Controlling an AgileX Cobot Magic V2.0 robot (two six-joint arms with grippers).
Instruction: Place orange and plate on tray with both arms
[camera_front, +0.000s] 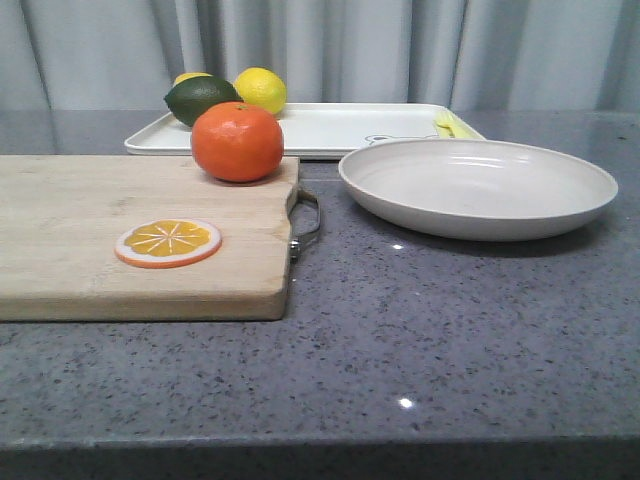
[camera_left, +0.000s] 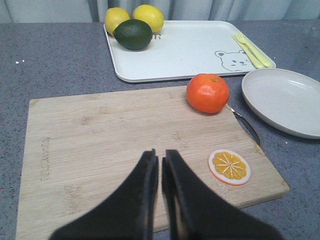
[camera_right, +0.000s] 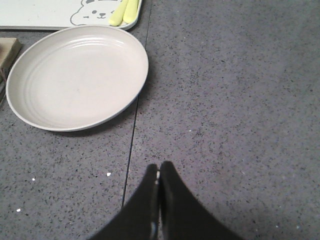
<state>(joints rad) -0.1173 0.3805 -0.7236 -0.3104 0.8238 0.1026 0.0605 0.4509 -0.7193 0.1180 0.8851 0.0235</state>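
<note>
Front view: orange (camera_front: 237, 141) at far right corner of cutting board (camera_front: 120, 240), plate (camera_front: 478, 186) on counter beside the board, tray (camera_front: 330, 128) behind, holding lemons and lime. Left gripper (camera_left: 160, 161) and right gripper (camera_right: 159, 172) both pinched together, holding nothing. Risks, as I judge: orange rolls off the board's edge if nudged; the plate's shallow rim slips from a pinch; lemons (camera_left: 135, 17) and lime (camera_left: 132, 34) crowd the tray's corner.

Orange (camera_front: 237, 141) resting at the far right corner of a wooden cutting board (camera_front: 140, 260), orange slice (camera_front: 168, 243) lying at 7 o'clock from it. Off-white plate (camera_front: 478, 187) at 3 o'clock, on the grey surface (camera_front: 420, 340). White tray (camera_front: 330, 128) behind, bearing lime (camera_front: 200, 99) and lemon (camera_front: 261, 90) at 12 o'clock.
</note>
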